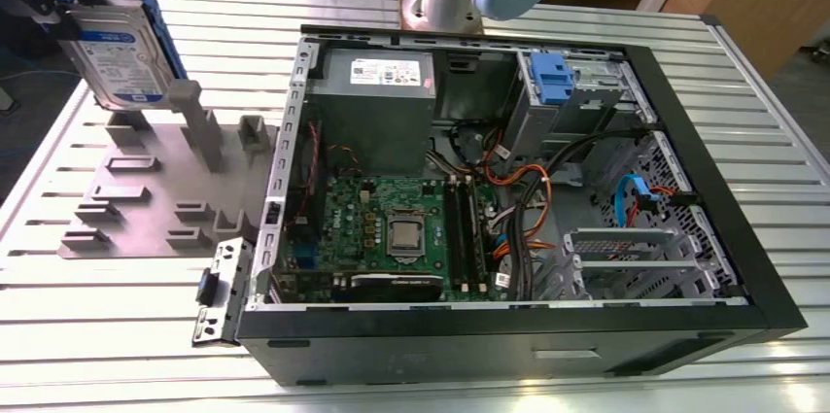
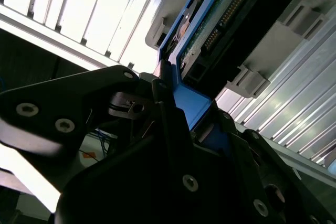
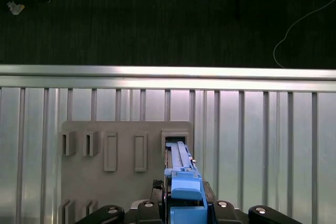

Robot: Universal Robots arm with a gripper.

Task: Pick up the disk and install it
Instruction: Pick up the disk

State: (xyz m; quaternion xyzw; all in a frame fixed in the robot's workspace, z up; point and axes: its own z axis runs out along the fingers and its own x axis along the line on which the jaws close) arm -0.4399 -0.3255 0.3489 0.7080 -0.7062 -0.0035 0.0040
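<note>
Exterior view: fingers (image 1: pixel 50 0) clamp the disk (image 1: pixel 123 58) by its blue frame, upright over the grey holder (image 1: pixel 143 201).

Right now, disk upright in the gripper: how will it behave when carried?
Likely stiff: the disk is a flat metal-cased slab. Probably heavy for its size; the gripper grips only one end of its blue carrier, so it may swing. Its bare circuit board looks knock-sensitive.

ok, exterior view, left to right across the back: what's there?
Silver-grey hard disk in blue plastic carrier → grey metal power supply box, white label → bright blue plastic bracket inside the black computer case. Grey slotted holder plate skipped: overlaps the disk.
</note>
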